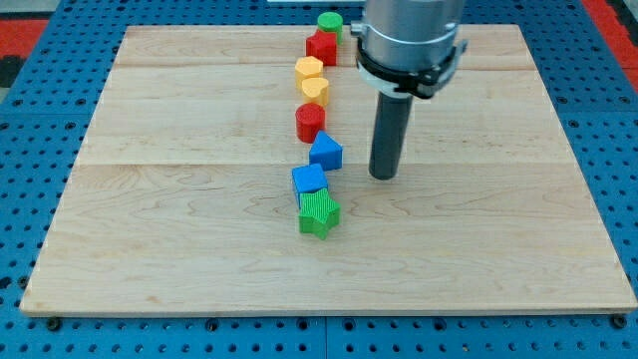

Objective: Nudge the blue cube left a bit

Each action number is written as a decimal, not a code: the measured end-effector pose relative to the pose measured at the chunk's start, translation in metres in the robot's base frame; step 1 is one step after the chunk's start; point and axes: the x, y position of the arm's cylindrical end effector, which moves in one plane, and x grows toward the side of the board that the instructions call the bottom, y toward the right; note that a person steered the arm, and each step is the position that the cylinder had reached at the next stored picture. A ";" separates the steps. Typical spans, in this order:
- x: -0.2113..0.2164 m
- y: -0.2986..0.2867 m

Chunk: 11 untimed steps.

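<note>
The blue cube (309, 179) lies near the middle of the wooden board (179, 229), touching the green star-shaped block (319, 212) just below it. A second blue block (326, 152), wedge-like, sits just above and right of the cube. My tip (383, 176) is on the board to the right of both blue blocks, about a block's width from the wedge-like one and further from the cube. It touches no block.
A curved line of blocks runs up from the blue ones: a red cylinder (310, 122), a yellow block (315, 90), a second yellow block (309, 69), a red block (321, 46) and a green cylinder (330, 22) at the top edge.
</note>
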 end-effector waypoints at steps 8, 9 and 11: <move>0.038 -0.016; 0.039 -0.066; 0.019 -0.101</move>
